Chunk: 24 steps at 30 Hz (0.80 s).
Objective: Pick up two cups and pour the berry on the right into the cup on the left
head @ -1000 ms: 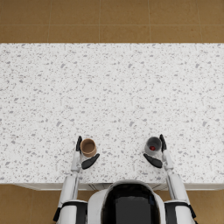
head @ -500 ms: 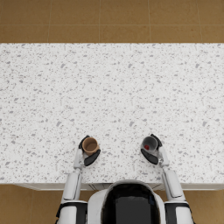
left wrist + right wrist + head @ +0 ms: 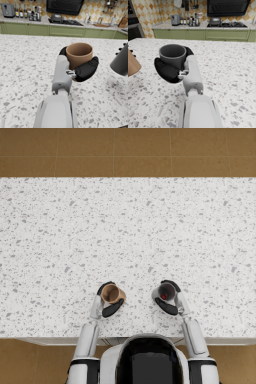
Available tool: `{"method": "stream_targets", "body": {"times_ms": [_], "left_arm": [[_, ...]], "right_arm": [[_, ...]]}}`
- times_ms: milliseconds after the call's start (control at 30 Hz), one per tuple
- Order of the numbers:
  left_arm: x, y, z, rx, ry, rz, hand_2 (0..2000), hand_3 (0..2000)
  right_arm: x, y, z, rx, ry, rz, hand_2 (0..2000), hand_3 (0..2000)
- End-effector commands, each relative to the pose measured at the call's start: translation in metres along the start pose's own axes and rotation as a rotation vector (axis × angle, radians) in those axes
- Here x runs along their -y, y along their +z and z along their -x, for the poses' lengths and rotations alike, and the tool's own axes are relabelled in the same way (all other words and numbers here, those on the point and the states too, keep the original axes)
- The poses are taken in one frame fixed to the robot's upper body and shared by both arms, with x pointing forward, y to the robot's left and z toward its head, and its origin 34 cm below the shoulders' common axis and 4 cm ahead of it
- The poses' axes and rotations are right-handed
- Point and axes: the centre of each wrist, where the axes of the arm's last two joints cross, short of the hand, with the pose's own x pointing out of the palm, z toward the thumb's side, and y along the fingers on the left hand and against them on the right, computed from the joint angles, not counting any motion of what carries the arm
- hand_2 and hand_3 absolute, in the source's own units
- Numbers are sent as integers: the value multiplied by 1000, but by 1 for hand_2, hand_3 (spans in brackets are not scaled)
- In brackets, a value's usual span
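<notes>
the left hand (image 3: pixel 106 302) is wrapping its fingers closed around the brown cup (image 3: pixel 111 293), and the right hand (image 3: pixel 168 300) is gripping the grey cup (image 3: pixel 166 291) the same way, with the berry (image 3: pixel 164 296) showing red inside it. both cups are sitting near each other over the speckled counter (image 3: pixel 125 233), apart. the pick-up looks done; next the grey cup needs bringing over the brown rim and tipping carefully.
</notes>
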Motion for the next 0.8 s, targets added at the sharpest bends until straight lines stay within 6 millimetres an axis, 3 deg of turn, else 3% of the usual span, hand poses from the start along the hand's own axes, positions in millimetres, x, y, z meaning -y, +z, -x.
{"method": "stream_targets", "body": {"times_ms": [33,300,467,500,533,733,767,800], "left_arm": [[-14,13,-17,3,-49,-73,2000,1280],[-50,18,-34,-179,-57,-140,2000,1280],[-71,18,-38,-203,-52,-151,2000,1280],[-77,18,-36,-203,-39,-150,2000,1280],[-78,17,-36,-204,-41,-149,2000,1280],[-82,16,-43,-300,-57,-151,2000,1280],[-85,17,-46,-308,-63,-153,2000,1280],[-87,17,-48,-314,-68,-156,2000,1280]], "right_arm": [[18,34,-10,-12,13,162,2000,1280],[59,68,-21,-201,-29,320,2000,1280],[88,94,-21,-316,-91,407,2000,1280],[90,98,-19,-602,100,400,2000,1280],[95,104,-23,-429,-63,437,2000,1280],[110,116,-39,-599,-51,467,2000,1280],[110,118,-43,-723,20,484,2000,1280],[111,121,-47,-678,-31,493,2000,1280]]}}
